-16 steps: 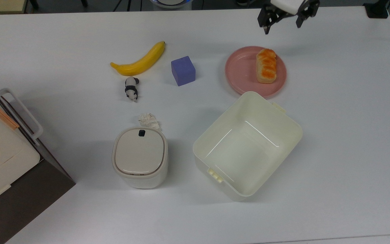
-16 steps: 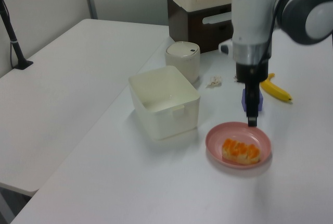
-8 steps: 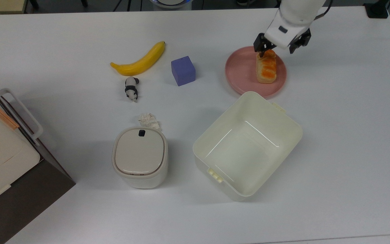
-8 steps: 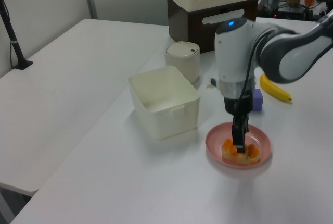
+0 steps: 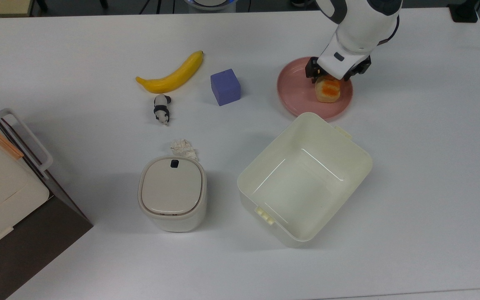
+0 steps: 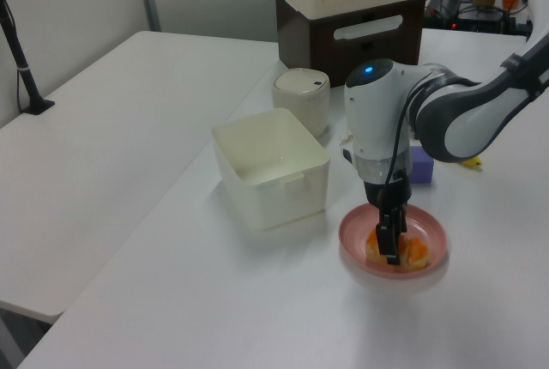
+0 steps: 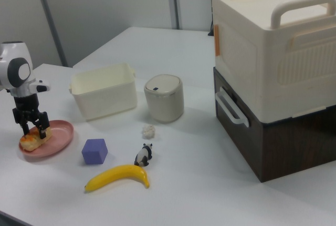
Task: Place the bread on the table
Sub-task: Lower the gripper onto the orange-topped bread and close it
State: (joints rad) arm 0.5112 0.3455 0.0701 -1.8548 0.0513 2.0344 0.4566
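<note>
The pincer point(image 7: 33, 126) straddles the bread point(image 5: 328, 91) with fingers spread, on the pink plate point(image 5: 296, 89), far right in the top view.

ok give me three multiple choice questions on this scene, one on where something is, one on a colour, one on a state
1. Where does the small braided orange-brown bread lie?
A. in the cream plastic bin
B. on the round pink plate
C. on the bare white table

2. What colour is the small foam cube?
A. purple
B. green
C. red

3. How does the arm's two-finger gripper stand?
A. high above the banana
B. inside the bin
C. down at the bread, a finger on either side of it

Answers:
1 B: the top view shows the bread on the plate, beside the bin.
2 A: the cube is purple in the top view and the right view.
3 C: the right view shows the fingers straddling the loaf on the plate.
</note>
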